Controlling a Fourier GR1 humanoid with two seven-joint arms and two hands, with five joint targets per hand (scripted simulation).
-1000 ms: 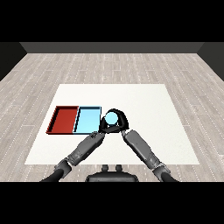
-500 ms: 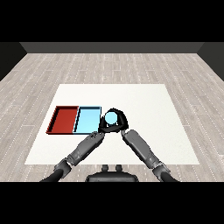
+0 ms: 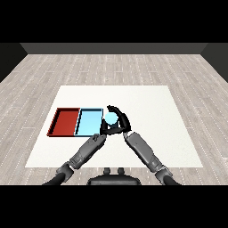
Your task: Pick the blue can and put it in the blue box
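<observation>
Nearest the viewer, two grey forearms are seen rising from the lower corners and converging toward the middle of the white table (image 3: 147, 95). The left forearm (image 3: 84, 152) runs up and to the right, and the right forearm (image 3: 142, 149) runs up and to the left, so that both meet just right of the trays.

At that meeting point, the right robot hand (image 3: 121, 121) is seen curled round the blue can (image 3: 110, 117), whose pale blue top is visible between the black thumb and fingers. The can is held just beside the right edge of the light blue tray (image 3: 88, 122); whether it is lifted off the table cannot be told. The left robot hand (image 3: 105, 129) lies just below and left of the can, close against the right hand; its fingers cannot be made out.

The red tray (image 3: 65, 121) lies touching the left side of the light blue tray. Beyond the table, a grey plank floor (image 3: 111, 67) is seen.
</observation>
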